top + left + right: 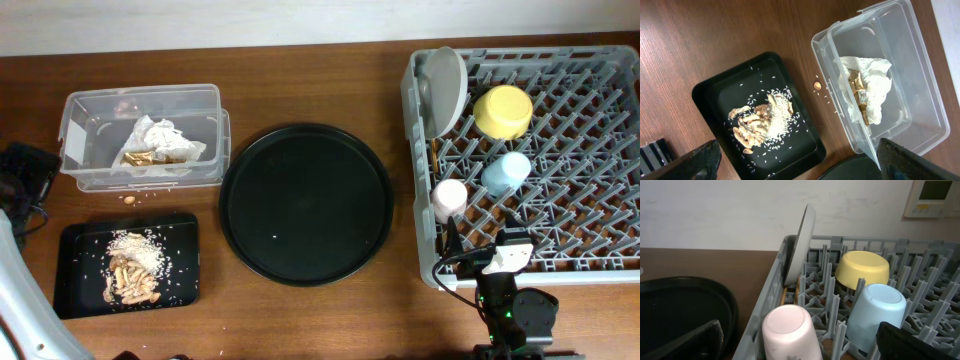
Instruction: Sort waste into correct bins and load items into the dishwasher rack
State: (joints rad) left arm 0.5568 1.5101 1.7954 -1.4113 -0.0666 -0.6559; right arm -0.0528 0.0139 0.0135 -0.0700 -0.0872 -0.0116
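The crumpled white napkin with gold-brown bits [155,143] lies in the clear tub [90,100]; it also shows in the left wrist view [865,92]. Rice and brown pieces [133,268] lie in the shallow black tray [75,290]. The grey rack [420,80] holds the grey-blue plate [447,88] on edge, the yellow bowl [502,110], the light-blue cup [506,172] and the pink cup [449,199], all upside down. I cannot make out the chopsticks. My left gripper [800,172] is open and empty high above the tray and tub. My right gripper [800,347] is open at the rack's front edge, just short of the pink cup [790,330].
A large round black tray [306,203] sits between the bins and the rack. One brown scrap [130,199] and a few rice grains lie on the table between tub and tray. The left arm's cabling is at the left edge [25,180].
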